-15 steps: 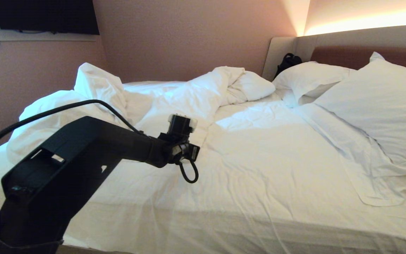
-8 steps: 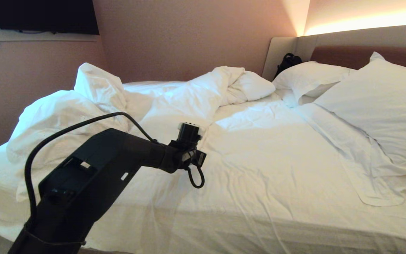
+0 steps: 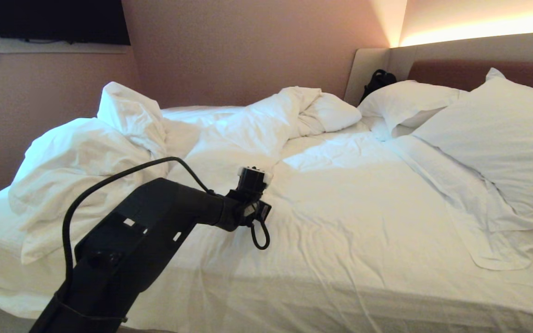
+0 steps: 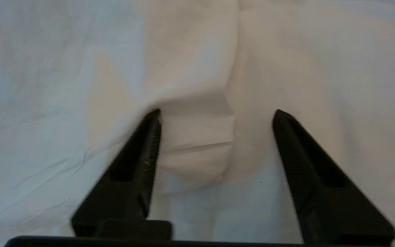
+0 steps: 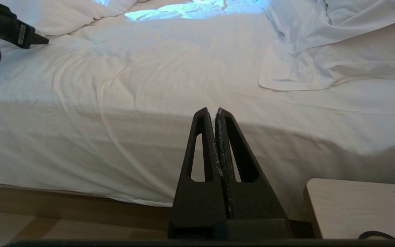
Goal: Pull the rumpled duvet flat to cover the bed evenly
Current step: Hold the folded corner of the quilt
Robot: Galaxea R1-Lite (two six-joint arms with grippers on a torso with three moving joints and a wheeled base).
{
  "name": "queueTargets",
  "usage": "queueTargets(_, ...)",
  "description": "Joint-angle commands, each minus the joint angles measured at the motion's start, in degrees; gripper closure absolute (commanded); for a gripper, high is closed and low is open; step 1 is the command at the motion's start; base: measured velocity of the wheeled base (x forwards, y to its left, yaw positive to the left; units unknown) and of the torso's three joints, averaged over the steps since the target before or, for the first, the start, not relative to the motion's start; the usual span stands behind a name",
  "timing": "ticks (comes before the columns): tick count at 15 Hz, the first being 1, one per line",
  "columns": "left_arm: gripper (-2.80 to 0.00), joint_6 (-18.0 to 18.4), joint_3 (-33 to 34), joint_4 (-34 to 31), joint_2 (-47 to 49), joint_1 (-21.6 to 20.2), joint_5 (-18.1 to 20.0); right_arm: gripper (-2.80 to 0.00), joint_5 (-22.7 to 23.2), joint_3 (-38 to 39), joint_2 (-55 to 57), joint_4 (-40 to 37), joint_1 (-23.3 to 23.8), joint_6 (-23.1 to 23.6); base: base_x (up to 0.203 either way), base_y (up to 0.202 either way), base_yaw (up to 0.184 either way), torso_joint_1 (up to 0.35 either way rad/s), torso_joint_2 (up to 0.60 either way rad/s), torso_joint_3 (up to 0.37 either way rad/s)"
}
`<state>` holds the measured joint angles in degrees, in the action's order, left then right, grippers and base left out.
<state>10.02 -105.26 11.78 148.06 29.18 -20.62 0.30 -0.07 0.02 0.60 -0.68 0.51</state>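
Dim warm room, glowing strip above headboard (image 3: 479, 74), soft shadows.

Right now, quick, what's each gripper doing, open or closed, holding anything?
Left gripper: open over a fold of the duvet, gripping nothing.
Right gripper: shut, empty, parked low beside the bed.

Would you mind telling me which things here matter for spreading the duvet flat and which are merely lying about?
Part of the job:
- duvet, bunched at the bed's far left side
- bed
- left gripper, jaws open over a fold of white cloth
- right gripper, shut, parked off the bed's near edge

Just lying about:
- pillows
- black bag by the headboard
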Motion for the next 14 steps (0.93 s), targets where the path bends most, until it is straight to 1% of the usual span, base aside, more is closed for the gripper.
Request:
queueTargets(1, -2.8, 0.1, -0.4, -0.3, 0.4, 0.7, -0.8, 0.0, 0.0, 0.0, 0.0, 0.0, 0.0, 0.0, 0.0, 0.0, 0.0, 0.0, 0.0, 0.0)
queueTargets(2, -2.8, 0.9, -0.5, -0.1, 0.6, 0.7, -3.2, 0.0, 0.0, 0.0, 0.0, 0.0, 0.0, 0.0, 0.0, 0.0, 0.0, 0.0, 0.0, 0.0)
queueTargets(3, -2.8, 3.1, -1.1, 0.3, 1.4, 0.8, -6.1, 0.0, 0.0, 0.0, 0.0, 0.0, 0.0, 0.0, 0.0, 0.0, 0.0, 0.0, 0.0, 0.0)
queueTargets(4, -2.8, 4.3, -2.4, 0.3, 1.9, 0.8, -7.5, 0.0, 0.0, 0.0, 0.0, 0.0, 0.0, 0.0, 0.0, 0.0, 0.0, 0.0, 0.0, 0.0)
queueTargets(6, -2.8, 4.7, -4.4, -0.7, 2.6, 1.3, -8.2, 0.0, 0.0, 0.0, 0.0, 0.0, 0.0, 0.0, 0.0, 0.0, 0.0, 0.0, 0.0, 0.0)
queueTargets(8, -2.8, 5.2, -5.5, -2.7, 2.8, 1.4, -12.3, 0.0, 0.0, 0.0, 0.0, 0.0, 0.0, 0.0, 0.0, 0.0, 0.0, 0.0, 0.0, 0.0)
queueTargets(11, -2.8, 6.5, -5.7, -2.7, 3.2, 1.3, -13.3, 0.0, 0.0, 0.0, 0.0, 0.0, 0.0, 0.0, 0.0, 0.0, 0.0, 0.0, 0.0, 0.0)
queueTargets(13, -2.8, 8.1, -5.7, -2.2, 3.4, 1.3, -17.4, 0.0, 0.0, 0.0, 0.0, 0.0, 0.0, 0.0, 0.0, 0.0, 0.0, 0.0, 0.0, 0.0)
queueTargets(14, -2.8, 9.1, -5.7, -1.9, 3.7, 1.3, -18.5, 0.0, 0.0, 0.0, 0.0, 0.0, 0.0, 0.0, 0.0, 0.0, 0.0, 0.0, 0.0, 0.0)
